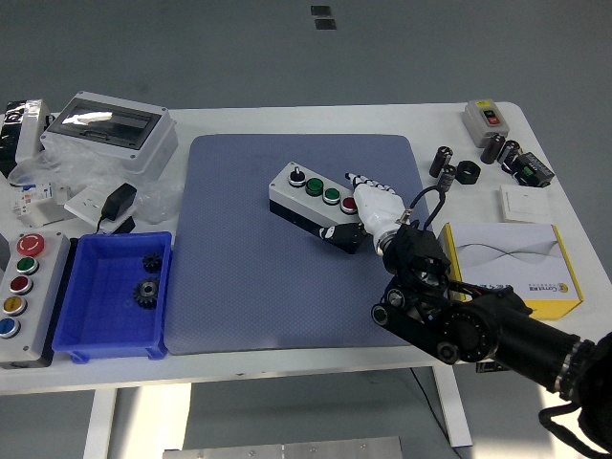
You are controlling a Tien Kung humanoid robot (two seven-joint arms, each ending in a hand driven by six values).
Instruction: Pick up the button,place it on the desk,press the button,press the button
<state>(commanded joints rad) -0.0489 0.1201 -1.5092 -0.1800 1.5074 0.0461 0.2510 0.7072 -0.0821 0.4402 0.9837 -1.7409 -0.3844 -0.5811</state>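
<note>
A grey button box point(311, 203) with a black, two green and a red button point(349, 205) lies at an angle on the blue-grey mat point(239, 268), right of its middle. My right hand point(368, 206), white with black fingertips, comes in from the lower right and sits on the box's right end. Its fingers point(361, 181) reach over the top behind the red button and its thumb point(335, 232) lies against the front face, with the hand still open around that end. The box rests flat on the mat. My left arm is out of view.
A blue bin point(72, 335) with two gears and a second button box point(21, 296) stand at the front left. A clear-lidded enclosure point(110, 129) is at the back left. A yellow and white carton point(512, 263), black cylinders point(449, 163) and a small switch box point(485, 117) are on the right.
</note>
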